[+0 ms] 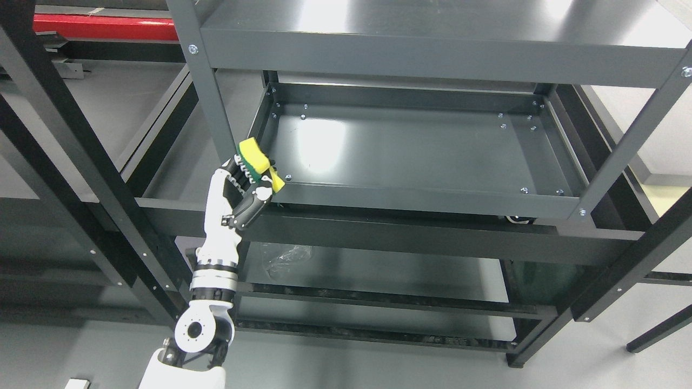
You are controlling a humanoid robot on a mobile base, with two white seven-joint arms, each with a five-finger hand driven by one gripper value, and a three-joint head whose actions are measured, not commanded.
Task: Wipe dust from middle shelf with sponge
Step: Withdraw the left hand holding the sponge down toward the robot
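— Nearest the camera is the white forearm rising from the lower left; that makes the robot hand (246, 181) at its end the left one. What is it holding?

— Its fingers are curled around a yellow sponge (260, 158) with a green scouring layer. The grip looks firm. The right arm does not show anywhere.

— And where is the sponge against the shelving?

— At the front left corner of the middle shelf (411, 151), just beside the grey upright post (208, 86). It sits at the shelf's front lip (421, 197), partly over the edge. Whether it presses on the tray floor or hangs a little above it, I cannot tell from this angle.

— How much of the wiping would you say is done?

— I judge it very early. The sponge is only at the corner, and nearly the whole tray stretches away to the right and back, dark and glossy with a bright glare patch on it. No dust or wiped streaks can be made out, so the surface itself gives no proof either way.

— What is left, then?

— Probably all of the strokes: bringing the sponge flat onto the tray floor, then passing it across toward the right end and the back wall. The raised lip and the post close by could catch the fingers.

— Anything else around?

— A crumpled clear plastic bag (286, 254) lies on the lower shelf, well apart from the work.
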